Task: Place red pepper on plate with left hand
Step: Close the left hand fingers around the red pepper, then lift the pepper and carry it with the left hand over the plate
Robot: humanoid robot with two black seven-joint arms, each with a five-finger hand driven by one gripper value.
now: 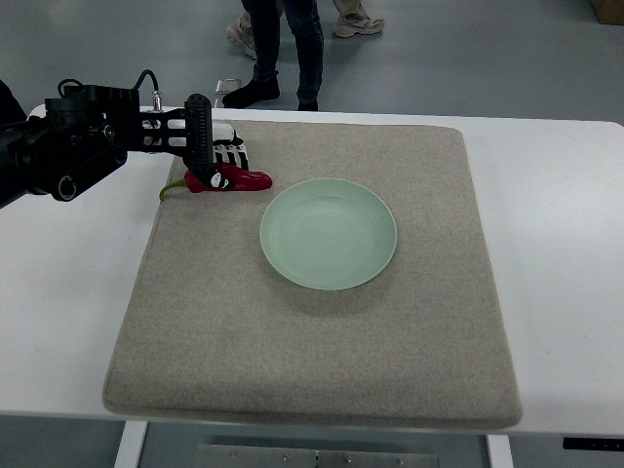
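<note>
Pepper [234, 180] under left robot hand [216, 156]

We see a glossy red pepper [237, 179] with a green stem at the upper left of the frame. The left hand [216, 156] over it is black with white stripes on the fingers [231, 151]. The plate [329, 234] at centre is pale mint green. The mat [390, 361] is speckled beige, the table [556, 244] white, the floor [468, 49] grey. At the top edge, a person's legs [283, 44] wear dark blue jeans and black shoes [252, 94].
</note>
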